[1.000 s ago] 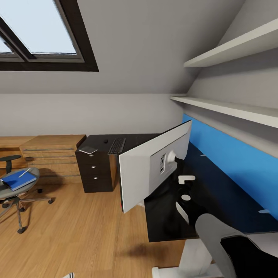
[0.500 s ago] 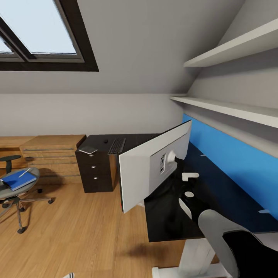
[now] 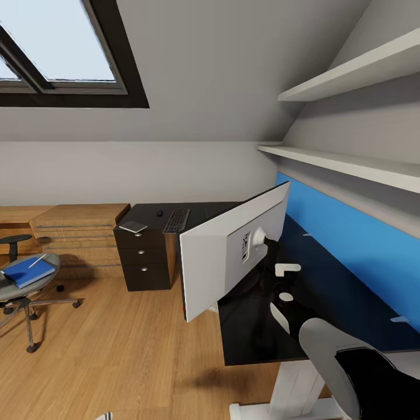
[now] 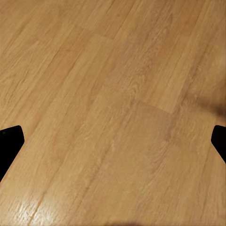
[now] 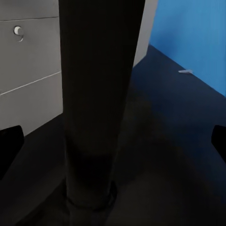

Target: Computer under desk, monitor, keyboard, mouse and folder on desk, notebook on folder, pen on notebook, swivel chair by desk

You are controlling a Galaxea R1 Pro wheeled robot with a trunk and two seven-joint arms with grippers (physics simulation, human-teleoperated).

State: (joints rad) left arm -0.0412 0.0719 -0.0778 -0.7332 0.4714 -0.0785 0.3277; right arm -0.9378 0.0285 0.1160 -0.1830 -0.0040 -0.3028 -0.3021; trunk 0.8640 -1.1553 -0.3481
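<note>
The white-backed monitor [image 3: 224,256] stands tilted on the black desk [image 3: 251,335]. My right gripper [image 5: 113,141] is open, its dark fingertips [image 5: 9,141] wide apart on either side of the monitor's black stand pole [image 5: 96,94] and not touching it. Farther along the desk lie the keyboard [image 3: 176,220] and the small mouse [image 3: 160,213]. A flat grey notebook [image 3: 133,226] rests on the drawer unit. At the left, the swivel chair [image 3: 26,291] carries the blue folder [image 3: 27,272] with the pen [image 3: 38,261] on it. My left gripper [image 4: 113,141] hangs open over bare floor.
A dark drawer unit [image 3: 143,259] stands under the desk's far end, beside a low wooden cabinet [image 3: 81,233]. Blue wall panel [image 3: 350,245] and white shelves [image 3: 350,166] line the desk's right side. Wooden floor [image 3: 116,350] stretches between chair and desk.
My right arm has shifted slightly to the right. The monitor, chair and desk items have not moved.
</note>
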